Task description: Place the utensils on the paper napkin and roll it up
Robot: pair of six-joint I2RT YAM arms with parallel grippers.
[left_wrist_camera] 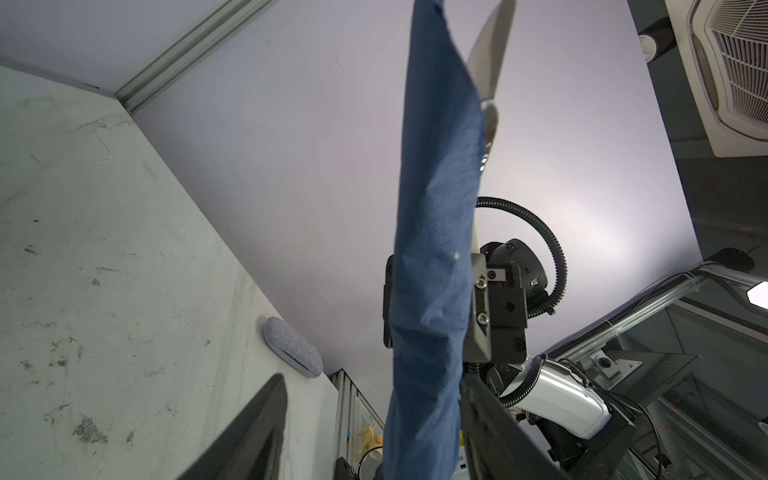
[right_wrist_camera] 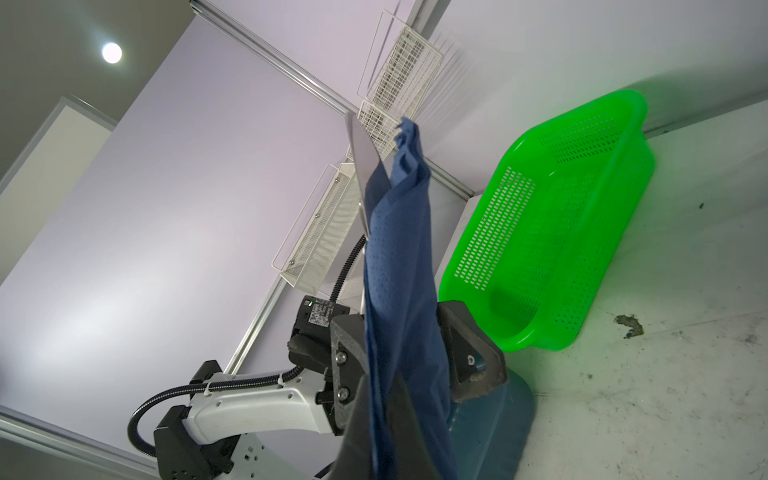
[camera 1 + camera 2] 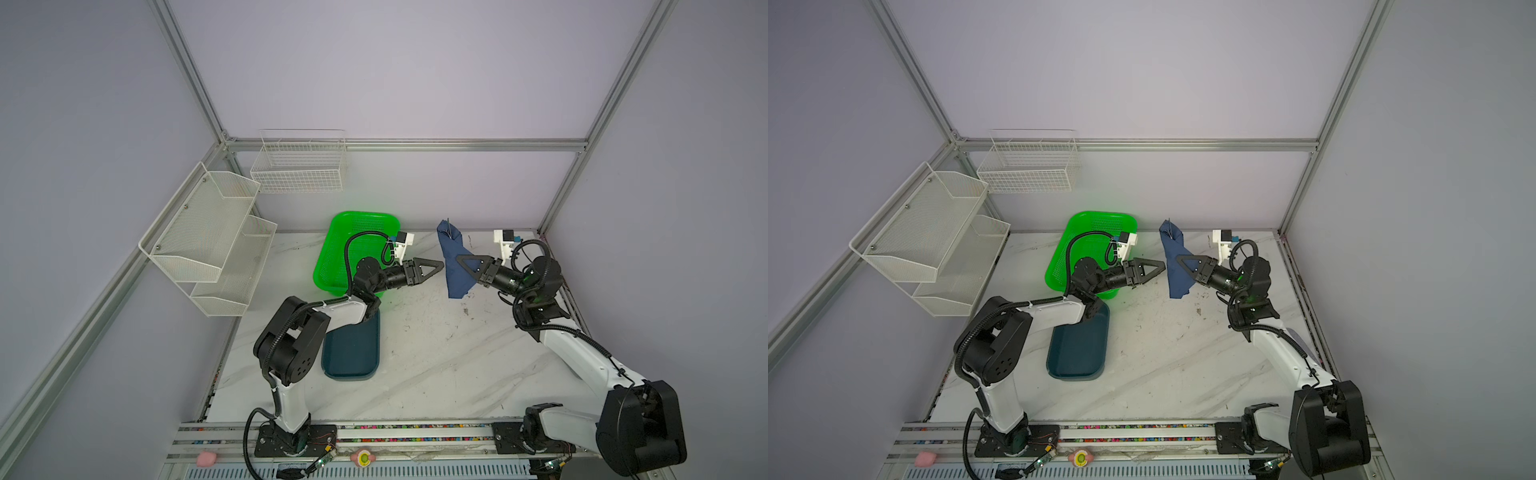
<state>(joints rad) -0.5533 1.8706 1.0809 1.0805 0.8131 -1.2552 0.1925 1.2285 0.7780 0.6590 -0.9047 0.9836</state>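
- Above the far side of the table [image 3: 415, 353], the napkin [image 3: 455, 249] hangs in the air as a loose, roughly upright roll, clear of the marble and between the two arms.
- Right gripper [image 3: 460, 261] is clamped on the roll near its middle. That single pinch bears the whole bundle, which is why the cloth droops below it and stands up above it.
- A knife [image 1: 492, 50] blade pokes out of the top end, with another shiny tip just under it. The rest is hidden in the folds, so I cannot tell whether all three utensils are inside.
- Left gripper [image 3: 439, 264] faces the roll from the opposite side with its jaws apart, one finger on each side of the cloth. The left wrist view shows a clear gap beside one finger, so it grips nothing. Judging by that straddle, it is placed to steady or tighten the roll.
- The roll looks slack and open at the top, so tipping it could let the metal slide out.
- Tray [image 3: 353, 353] lies by the left arm and the basket [image 3: 332, 257] behind it, both well apart from the roll.
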